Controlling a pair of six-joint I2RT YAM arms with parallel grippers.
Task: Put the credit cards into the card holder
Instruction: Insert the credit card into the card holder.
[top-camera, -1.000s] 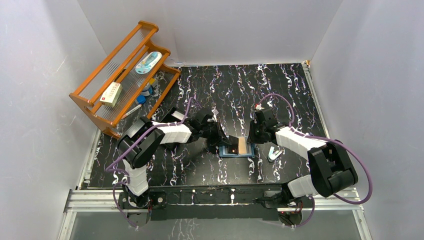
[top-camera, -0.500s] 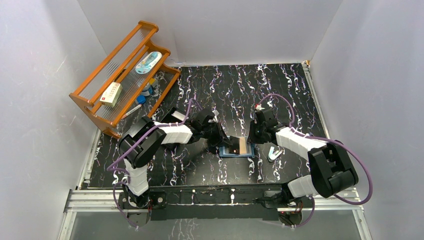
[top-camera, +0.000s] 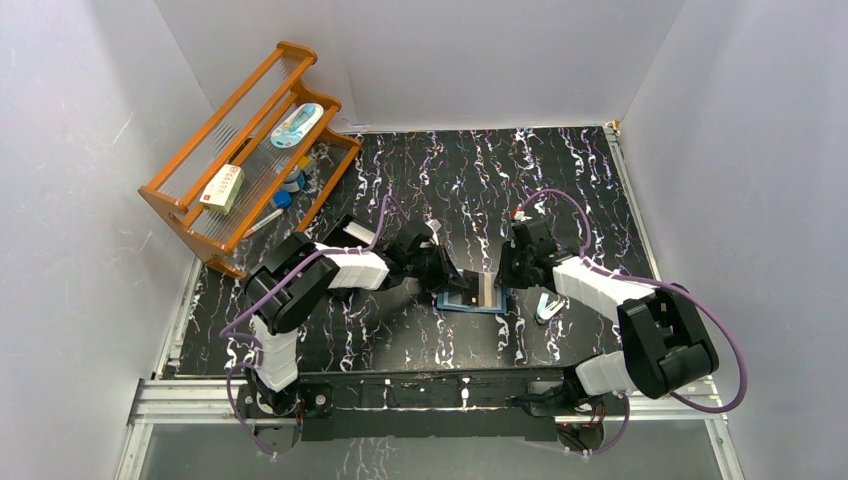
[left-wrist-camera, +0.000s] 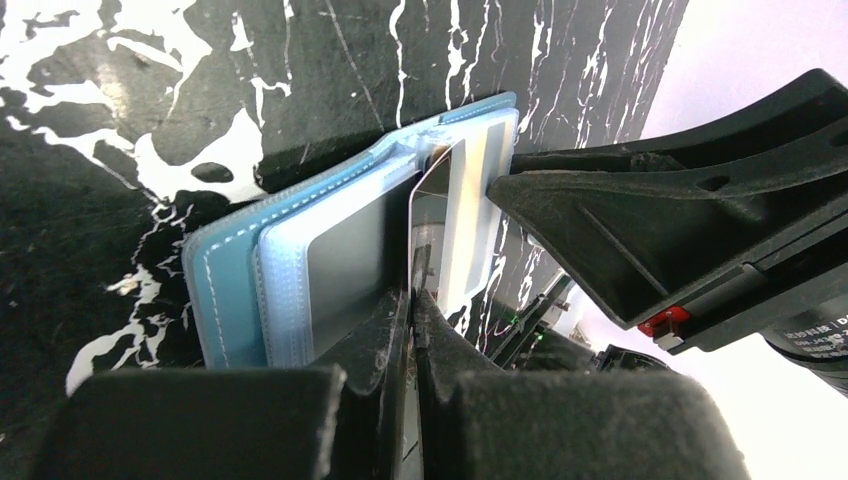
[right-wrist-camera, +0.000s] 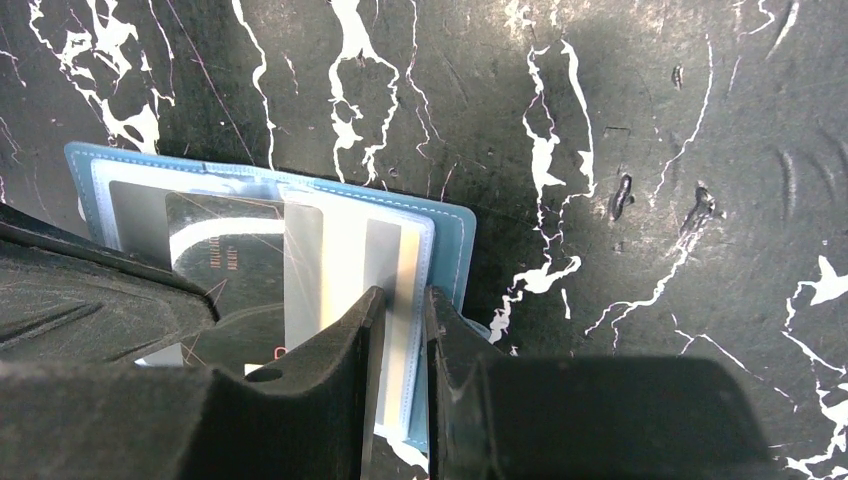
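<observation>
Card holder (left-wrist-camera: 228, 285): lay open on the table (top-camera: 420, 180), between both grippers.
Card (left-wrist-camera: 438, 200): stood on edge over its pockets, in the left gripper (left-wrist-camera: 412, 300).
Right gripper (right-wrist-camera: 397, 295): on the holder's right side.
Rack (top-camera: 296, 50): far left, behind.

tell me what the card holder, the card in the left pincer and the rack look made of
card holder: probably faux leather, matte blue with stitched edges; inner pockets look like clear soft plastic. card: thin stiff plastic, glossy, catching reflections. rack: varnished wood, orange-brown with a sheen.
</observation>
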